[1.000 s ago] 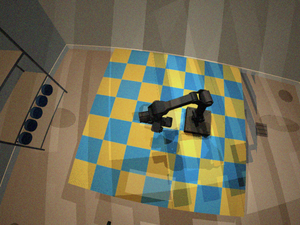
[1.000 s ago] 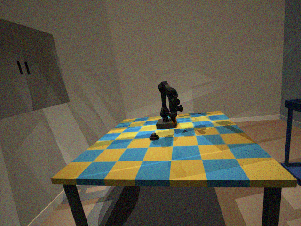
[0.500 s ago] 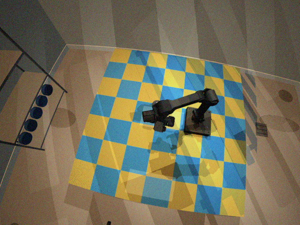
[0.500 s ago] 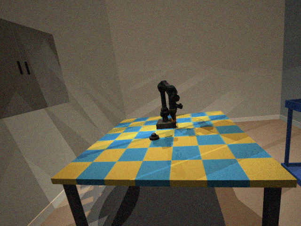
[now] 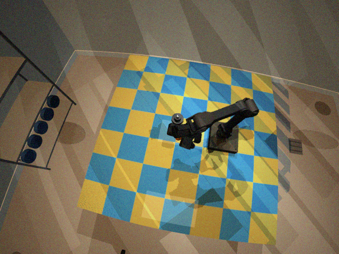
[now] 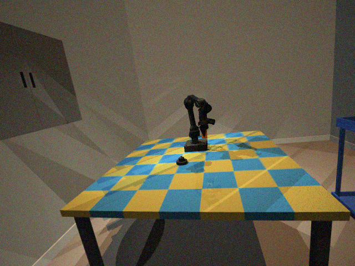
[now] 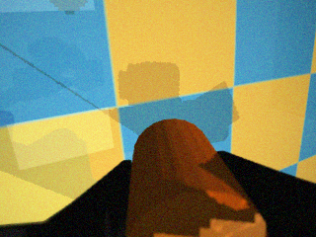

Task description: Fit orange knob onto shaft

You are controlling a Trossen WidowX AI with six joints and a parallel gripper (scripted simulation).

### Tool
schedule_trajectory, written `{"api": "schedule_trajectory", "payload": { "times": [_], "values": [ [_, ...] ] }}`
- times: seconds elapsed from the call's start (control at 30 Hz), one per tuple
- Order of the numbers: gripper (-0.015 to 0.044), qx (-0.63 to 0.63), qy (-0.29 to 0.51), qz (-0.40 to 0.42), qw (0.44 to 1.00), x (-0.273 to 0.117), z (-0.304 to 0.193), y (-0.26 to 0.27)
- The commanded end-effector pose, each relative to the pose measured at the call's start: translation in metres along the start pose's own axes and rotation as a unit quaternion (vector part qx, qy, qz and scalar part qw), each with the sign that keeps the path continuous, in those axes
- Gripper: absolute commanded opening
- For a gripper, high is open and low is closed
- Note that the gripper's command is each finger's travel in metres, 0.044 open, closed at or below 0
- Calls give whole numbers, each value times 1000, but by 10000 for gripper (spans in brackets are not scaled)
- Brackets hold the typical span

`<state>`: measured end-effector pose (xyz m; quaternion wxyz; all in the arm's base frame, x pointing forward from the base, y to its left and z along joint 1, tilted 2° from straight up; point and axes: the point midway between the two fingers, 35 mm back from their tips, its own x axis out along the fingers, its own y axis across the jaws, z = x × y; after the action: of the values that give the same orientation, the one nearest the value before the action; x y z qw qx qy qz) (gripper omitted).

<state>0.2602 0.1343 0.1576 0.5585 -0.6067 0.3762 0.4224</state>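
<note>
The orange knob [image 5: 178,138] [image 6: 206,133] [image 7: 170,183] is held between the two dark fingers of my gripper [image 6: 204,134] [image 7: 174,164], well above the table. In the wrist view its rounded side faces the camera; its hole is not visible. The round pedestal [image 5: 180,121] [image 6: 181,162] stands on the table, apart from the knob. Its shaft [image 5: 177,116] [image 6: 181,157] points up and is bare; its flat side is too small to make out. In the top view the arm's wrist hides most of the knob and the fingers. The pedestal cannot be made out in the wrist view.
The table [image 5: 157,153] [image 6: 183,200] has a blue and yellow checkered top crossed by shadows. The arm's base [image 5: 231,146] [image 6: 196,146] stands close to the pedestal. A rack with several dark round things [image 5: 41,127] is off the table at the left in the top view.
</note>
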Motion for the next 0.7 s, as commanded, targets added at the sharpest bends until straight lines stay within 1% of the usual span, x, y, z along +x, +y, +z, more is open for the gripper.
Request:
{"api": "schedule_trajectory", "payload": {
  "times": [0.0, 0.33, 0.67],
  "values": [
    [0, 3, -1, -42, 999, -11, -1, -1],
    [0, 2, 0, -146, 989, -33, -3, 0],
    [0, 3, -1, -251, 968, -55, -5, 1]
  ]
}}
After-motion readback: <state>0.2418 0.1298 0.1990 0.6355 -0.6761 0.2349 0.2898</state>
